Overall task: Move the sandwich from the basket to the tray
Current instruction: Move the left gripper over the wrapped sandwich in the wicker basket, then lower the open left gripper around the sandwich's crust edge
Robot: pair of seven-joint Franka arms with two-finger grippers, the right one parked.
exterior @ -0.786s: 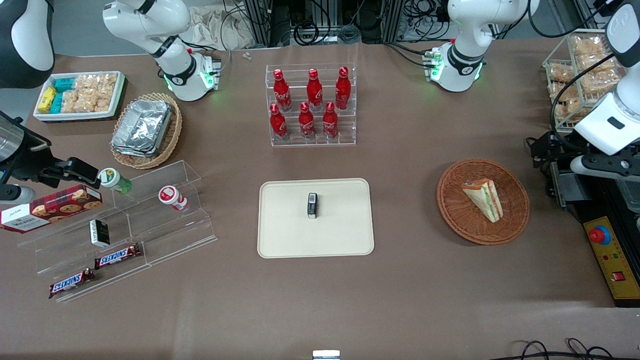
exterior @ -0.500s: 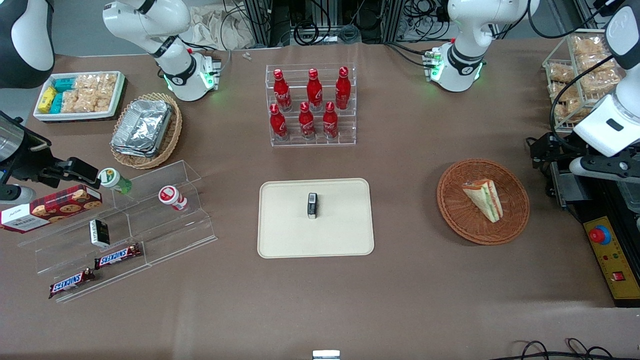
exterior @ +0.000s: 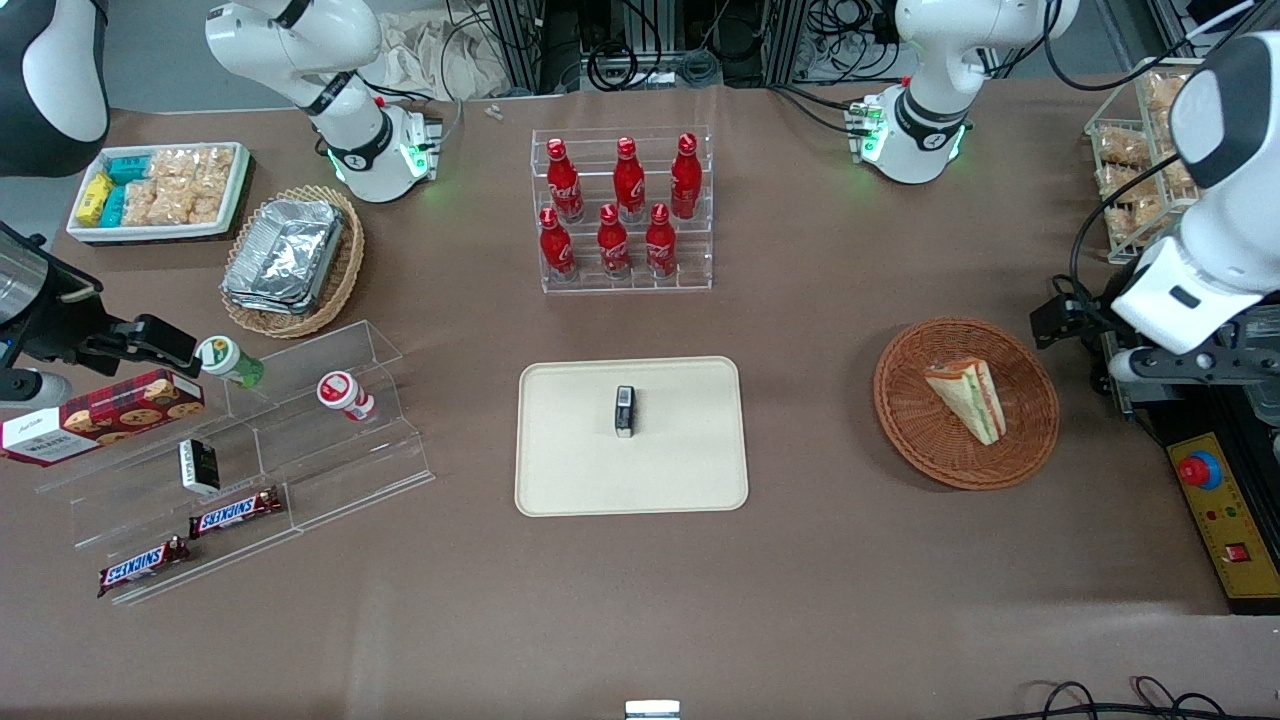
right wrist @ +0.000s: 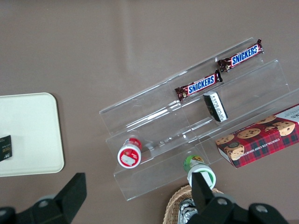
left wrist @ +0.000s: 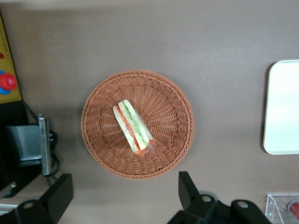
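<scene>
Closer to the basket (left wrist: 137, 123) rim now, gripper (left wrist: 122, 198) hovers, fingers (left wrist: 60, 195) apart.

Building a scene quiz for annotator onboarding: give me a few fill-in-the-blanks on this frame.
1. The sandwich lies in the ____.
2. The pincer hovers above the basket with its fingers ____.
3. The small dark packet lies on the ____.
4. The clear rack holds ____ red bottles.

Missing words: basket; open; tray; six
</scene>
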